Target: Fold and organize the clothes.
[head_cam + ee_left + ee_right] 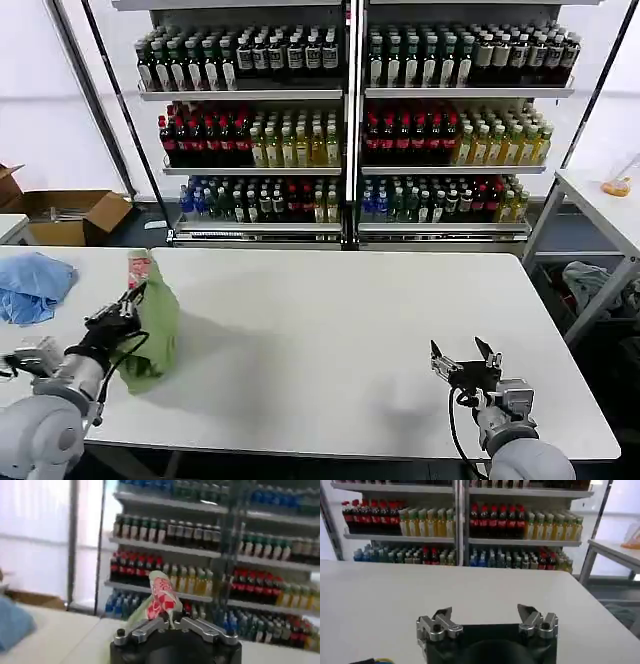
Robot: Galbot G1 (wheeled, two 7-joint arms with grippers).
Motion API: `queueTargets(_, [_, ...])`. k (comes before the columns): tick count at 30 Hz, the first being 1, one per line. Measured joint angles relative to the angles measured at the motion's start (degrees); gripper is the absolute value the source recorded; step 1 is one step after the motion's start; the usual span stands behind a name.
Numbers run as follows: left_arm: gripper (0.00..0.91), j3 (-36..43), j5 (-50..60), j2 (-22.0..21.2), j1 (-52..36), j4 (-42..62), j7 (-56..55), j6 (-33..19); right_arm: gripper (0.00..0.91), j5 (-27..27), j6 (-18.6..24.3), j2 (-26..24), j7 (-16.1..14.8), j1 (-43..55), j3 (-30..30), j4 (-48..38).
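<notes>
The left gripper (128,303) is pinching the shirt (153,325) and holding it up tall near the table's (330,330) left edge, while the right gripper (462,358), fingers wide apart, waits far off by the front right corner.

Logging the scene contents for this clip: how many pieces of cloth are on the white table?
2. The light green shirt is at the table's left edge, pinched and lifted by the left gripper. A light blue cloth lies bunched on the adjoining table farther left. Others could be out of frame.
</notes>
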Motion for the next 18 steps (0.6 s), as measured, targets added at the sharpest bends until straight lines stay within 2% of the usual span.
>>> queueTargets(11, [0.020, 22.69, 29.27, -5.21, -3.62, 7.17, 3.86, -2.00, 0.907, -1.33, 0.63, 0.80, -0.23, -2.09, 1.36, 1.35])
queueTargets(18, [0.020, 33.92, 37.00, -9.37, -7.95, 11.88, 4.39, -1.92, 0.907, -2.00, 0.80, 1.42, -0.35, -3.45, 2.12, 2.11])
